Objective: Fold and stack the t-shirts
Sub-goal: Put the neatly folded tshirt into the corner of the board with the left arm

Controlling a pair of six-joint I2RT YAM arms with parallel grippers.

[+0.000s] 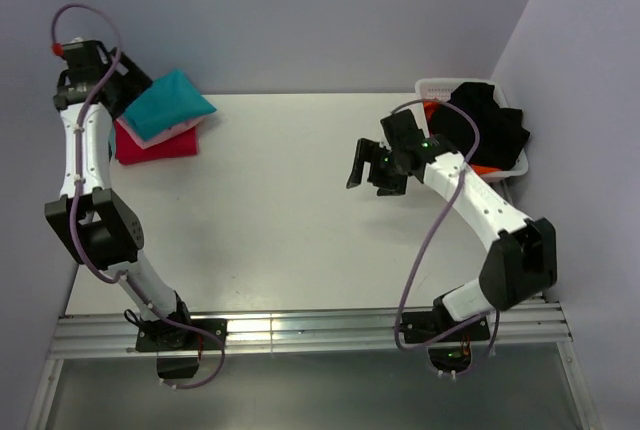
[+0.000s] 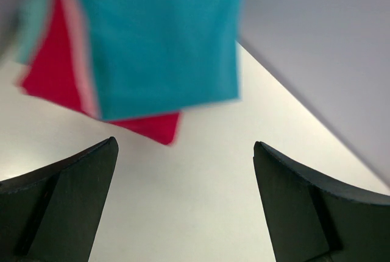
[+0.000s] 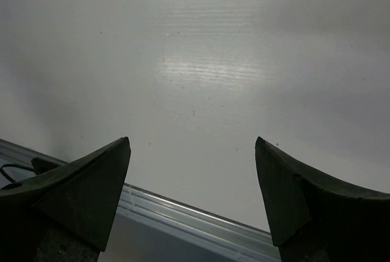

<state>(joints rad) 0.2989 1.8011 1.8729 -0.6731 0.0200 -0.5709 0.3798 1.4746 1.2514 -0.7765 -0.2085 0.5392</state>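
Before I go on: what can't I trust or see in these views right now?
Orange shirt: top view, mostly hidden under the black shirt in the basket.
Pink shirt: in either view, only a thin edge shows between the teal shirt and red shirt.
Left wrist view: those three blurred, cut off by the top edge.
Right wrist view: bare table only, no shirts.

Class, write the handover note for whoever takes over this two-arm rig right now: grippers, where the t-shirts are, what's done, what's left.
Left gripper: open, empty, beside the stack at the far left.
Right gripper: open, empty, above bare white table.
Done: folded teal cloth t-shirt on top, pink cloth t-shirt under it, red cloth t-shirt under that, pale green cloth at the bottom.
Left: crumpled black cloth t-shirt and orange cloth t-shirt, both in the white plastic lattice basket at the far right. Fold and stack them.
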